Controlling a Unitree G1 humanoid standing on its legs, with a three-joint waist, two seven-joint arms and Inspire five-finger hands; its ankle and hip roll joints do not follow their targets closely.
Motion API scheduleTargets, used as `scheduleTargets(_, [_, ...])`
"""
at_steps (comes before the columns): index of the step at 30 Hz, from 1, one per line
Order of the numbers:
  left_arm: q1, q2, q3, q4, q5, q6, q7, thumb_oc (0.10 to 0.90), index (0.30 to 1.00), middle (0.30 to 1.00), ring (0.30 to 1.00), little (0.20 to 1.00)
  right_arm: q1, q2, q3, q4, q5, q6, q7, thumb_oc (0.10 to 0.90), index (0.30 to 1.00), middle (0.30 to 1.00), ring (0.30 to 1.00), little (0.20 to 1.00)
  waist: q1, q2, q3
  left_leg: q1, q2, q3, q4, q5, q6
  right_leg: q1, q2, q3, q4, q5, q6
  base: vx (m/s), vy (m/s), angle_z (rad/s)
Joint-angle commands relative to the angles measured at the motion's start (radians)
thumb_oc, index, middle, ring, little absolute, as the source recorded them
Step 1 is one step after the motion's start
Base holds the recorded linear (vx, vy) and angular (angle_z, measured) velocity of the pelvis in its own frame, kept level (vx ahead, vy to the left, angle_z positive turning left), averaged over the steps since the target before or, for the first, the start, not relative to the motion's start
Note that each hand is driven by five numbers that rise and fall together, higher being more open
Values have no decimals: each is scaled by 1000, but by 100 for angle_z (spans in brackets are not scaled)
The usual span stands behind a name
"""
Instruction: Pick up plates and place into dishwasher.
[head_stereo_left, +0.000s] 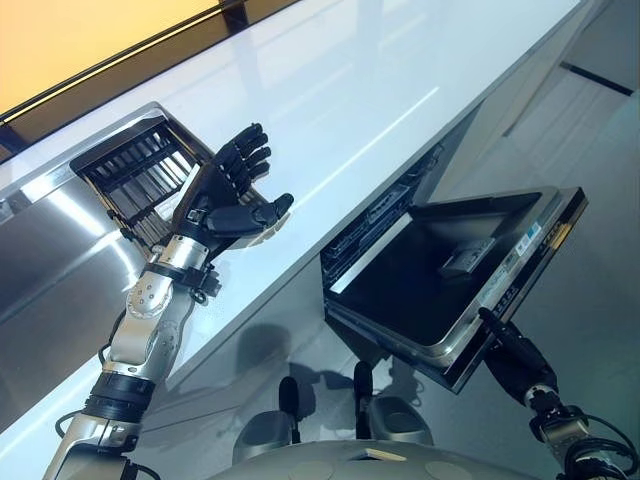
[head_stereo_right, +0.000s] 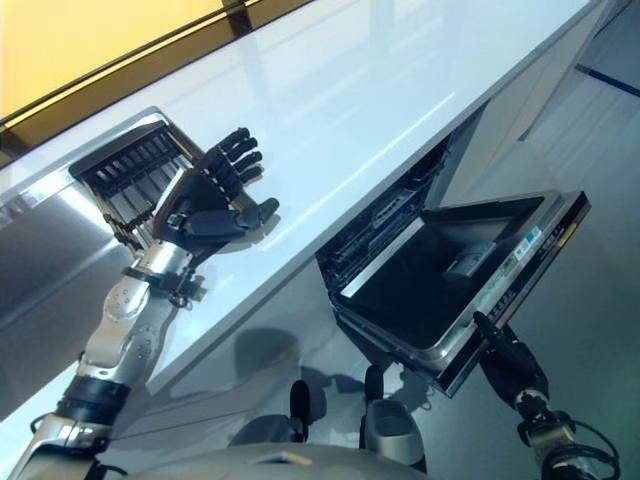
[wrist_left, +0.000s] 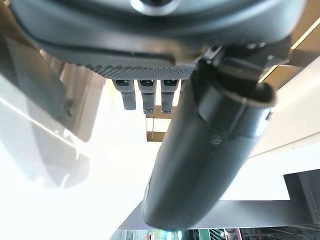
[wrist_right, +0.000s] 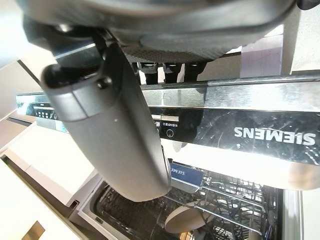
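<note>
Right hand (head_stereo_left: 512, 352) fingers touch the steel-edged dishwasher door (head_stereo_left: 450, 280); left hand (head_stereo_left: 232, 195) spread open.

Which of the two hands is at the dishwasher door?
The right hand, at the outer edge of the open dishwasher door. The left hand is raised open over the white counter, beside the dark dish rack.

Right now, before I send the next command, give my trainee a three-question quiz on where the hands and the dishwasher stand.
1. True or false: the dishwasher door is closed.
2. Which hand is at the door's front edge?
A. left hand
B. right hand
3. Fill in: the left hand's fingers are spread ____ over the white counter, beside a dark rack.

Key: 1 false, it hangs open. 2 B. 3 open, holding nothing.
</note>
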Motion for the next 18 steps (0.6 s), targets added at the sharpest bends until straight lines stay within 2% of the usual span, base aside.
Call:
scheduleTargets(1, [-98, -7, -34, -13, -15, -134, -8, 800, 900, 900, 900, 900, -409, 168, 214, -233, -43, -32, 280, 800, 900, 900, 900, 900, 113, 16, -128, 23, -78, 17, 15, -97, 53, 56, -18, 7, 81, -151, 59, 39, 9, -1])
scheduleTargets(6, [-94, -8, -38, -13, -16, -130, -12, 800, 900, 900, 900, 900, -403, 172, 222, -244, -18, -47, 296, 800, 900, 900, 900, 900, 117, 14, -133, 27, -79, 12, 11, -96, 54, 64, -18, 5, 73, -148, 60, 14, 3, 0])
scheduleTargets(12, [-85, -14, -33, -2, -20, -148, -32, 800, 900, 900, 900, 900, -398, 192, 245, -382, 64, -40, 371, 800, 900, 900, 900, 900, 116, 11, -137, 31, -79, 8, 8, -97, 54, 70, -17, 4, 63, -144, 61, 0, 0, 0])
scheduleTargets(13, [-89, -22, -35, -5, -13, -144, -32, 800, 900, 900, 900, 900, -401, 204, 251, -426, 78, -33, 404, 800, 900, 900, 900, 900, 115, 9, -138, 31, -79, 7, 8, -98, 55, 72, -17, 5, 62, -145, 61, 0, 0, 0])
scheduleTargets(18, [-103, -45, -43, -11, 9, -123, -20, 800, 900, 900, 900, 900, -423, 250, 263, -576, 98, 27, 438, 800, 900, 900, 900, 900, 113, 4, -150, 32, -81, 7, 7, -101, 58, 74, -14, 12, 55, -146, 64, 1, 1, -1])
